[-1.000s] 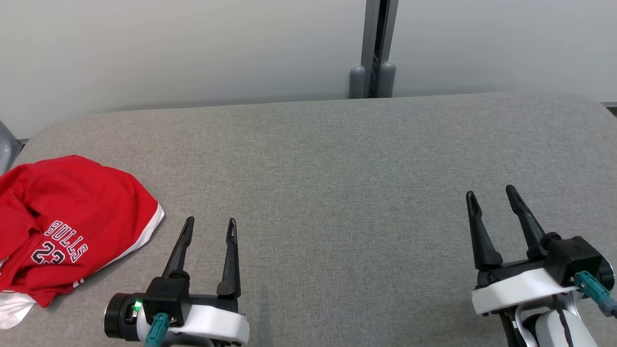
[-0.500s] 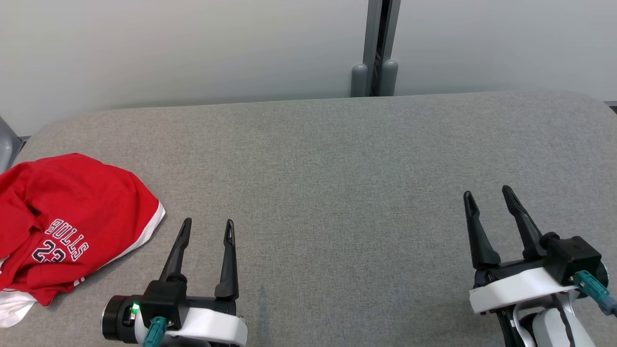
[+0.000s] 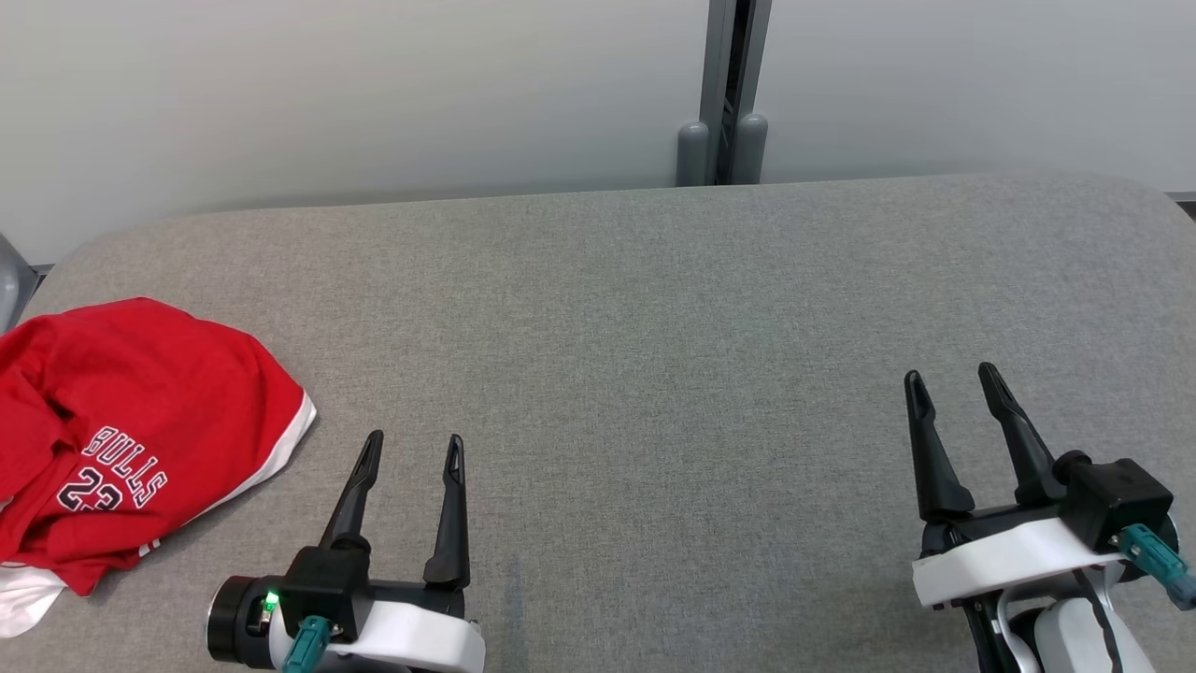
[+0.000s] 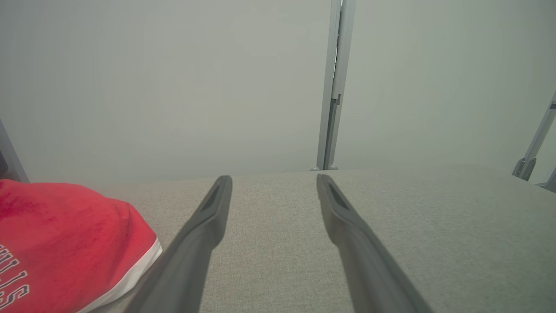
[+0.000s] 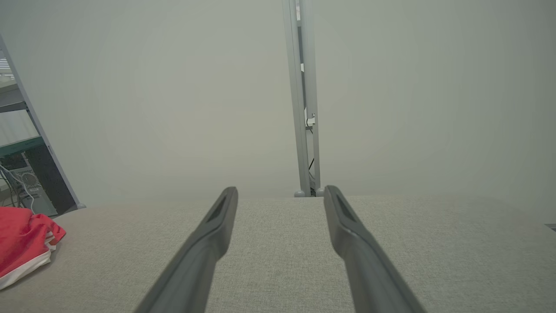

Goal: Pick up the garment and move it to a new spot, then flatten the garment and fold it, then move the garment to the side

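Garment [image 3: 131,393] lay bunched on the worktop [image 3: 654,318], left gripper [image 3: 414,437] near it, right gripper [image 3: 950,372] well apart, both pairs of fingers [image 3: 451,505] spread, empty; best bet seemed pinching a raised fold, not the hem.

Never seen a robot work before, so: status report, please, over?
Left end effector open, empty. Right end effector open, empty. Red shirt crumpled, far left of table, untouched. Nothing in the way.
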Controlling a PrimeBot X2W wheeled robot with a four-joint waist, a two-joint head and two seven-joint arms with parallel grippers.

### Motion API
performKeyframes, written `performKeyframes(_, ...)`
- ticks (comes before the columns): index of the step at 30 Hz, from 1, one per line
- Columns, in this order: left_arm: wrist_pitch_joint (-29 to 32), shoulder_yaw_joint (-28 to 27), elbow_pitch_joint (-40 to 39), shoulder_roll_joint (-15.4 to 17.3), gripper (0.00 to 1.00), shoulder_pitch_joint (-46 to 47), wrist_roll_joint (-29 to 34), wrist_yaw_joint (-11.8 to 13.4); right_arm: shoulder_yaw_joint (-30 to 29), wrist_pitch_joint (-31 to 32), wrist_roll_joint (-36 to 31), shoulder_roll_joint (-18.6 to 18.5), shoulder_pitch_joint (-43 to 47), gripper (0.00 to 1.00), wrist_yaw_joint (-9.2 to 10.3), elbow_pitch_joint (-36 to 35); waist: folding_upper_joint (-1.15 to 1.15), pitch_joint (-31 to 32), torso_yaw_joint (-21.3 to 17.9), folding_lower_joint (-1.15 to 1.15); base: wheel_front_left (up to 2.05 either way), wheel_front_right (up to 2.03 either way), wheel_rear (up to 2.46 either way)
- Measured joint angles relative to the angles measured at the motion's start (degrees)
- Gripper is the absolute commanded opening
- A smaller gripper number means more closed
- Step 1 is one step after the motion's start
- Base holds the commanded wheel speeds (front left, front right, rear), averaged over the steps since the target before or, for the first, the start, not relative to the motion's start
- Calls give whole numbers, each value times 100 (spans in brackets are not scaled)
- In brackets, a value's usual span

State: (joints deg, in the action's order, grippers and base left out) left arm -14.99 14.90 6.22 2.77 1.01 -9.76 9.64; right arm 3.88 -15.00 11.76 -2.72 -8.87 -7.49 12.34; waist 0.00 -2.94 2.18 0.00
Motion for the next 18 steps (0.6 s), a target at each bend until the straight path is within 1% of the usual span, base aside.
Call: performKeyframes(18,1,32,66,0,100,6,-27,10,-3,-1,-14,-1,-1,100,0,81,0,34,9,0,0,0,0)
